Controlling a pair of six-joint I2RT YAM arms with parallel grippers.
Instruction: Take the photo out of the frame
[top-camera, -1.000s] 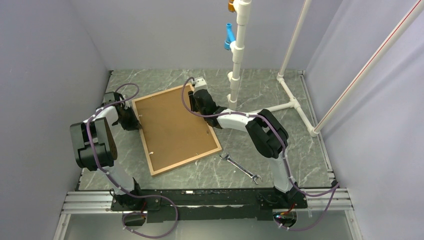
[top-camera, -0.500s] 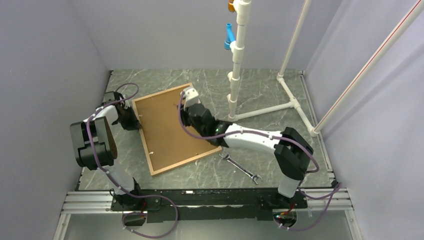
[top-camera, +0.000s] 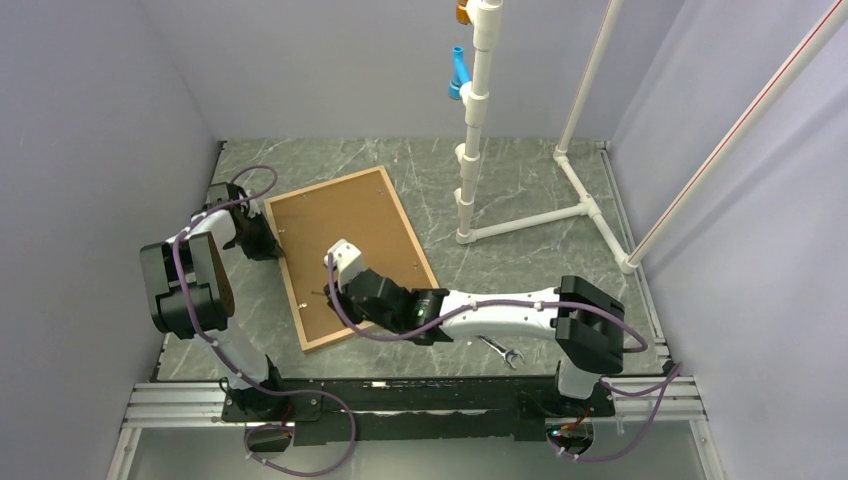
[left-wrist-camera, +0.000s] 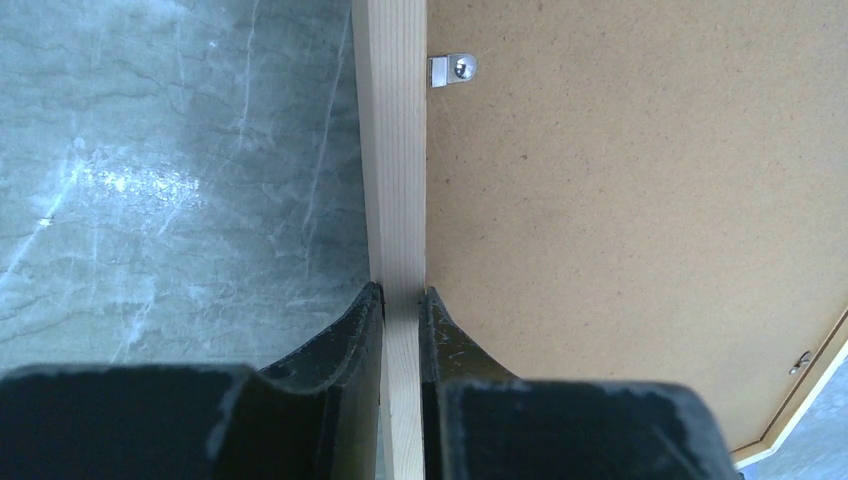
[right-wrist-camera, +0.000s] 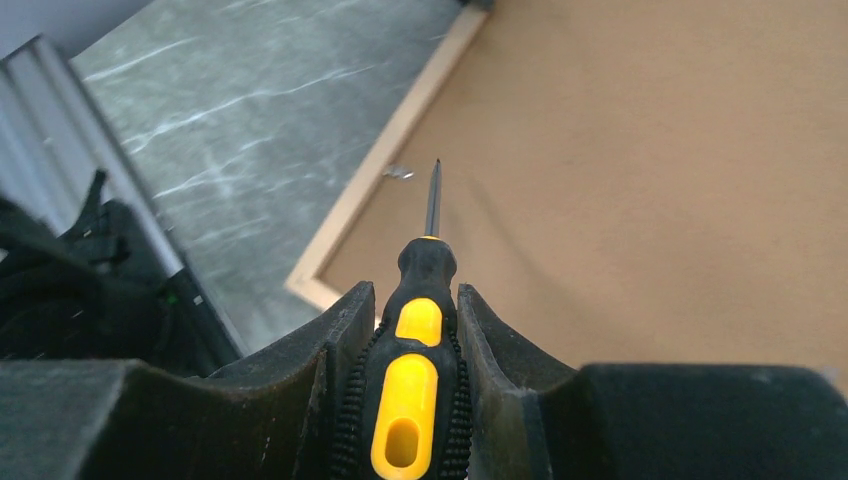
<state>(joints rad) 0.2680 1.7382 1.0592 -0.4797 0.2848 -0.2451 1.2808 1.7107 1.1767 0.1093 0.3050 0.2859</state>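
Frame (left-wrist-camera: 392, 150) on marbled table (top-camera: 430, 170), lilac walls (top-camera: 330, 60); left pincer (left-wrist-camera: 400, 292) tight on it, right pincer (right-wrist-camera: 412, 290) on screwdriver (right-wrist-camera: 415, 330).

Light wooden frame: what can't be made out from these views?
- Photo: all views; the light wooden frame lies back up, and the brown backing board covers it.
- Yellow-black screwdriver in the right pincer: right wrist view, tip contact with the metal clip is too small and blurred.
- Silver open-ended wrench: top view, the right arm hides one end.
- Left pincer: top view, jaws too small; the left wrist view shows it clamped on the frame.
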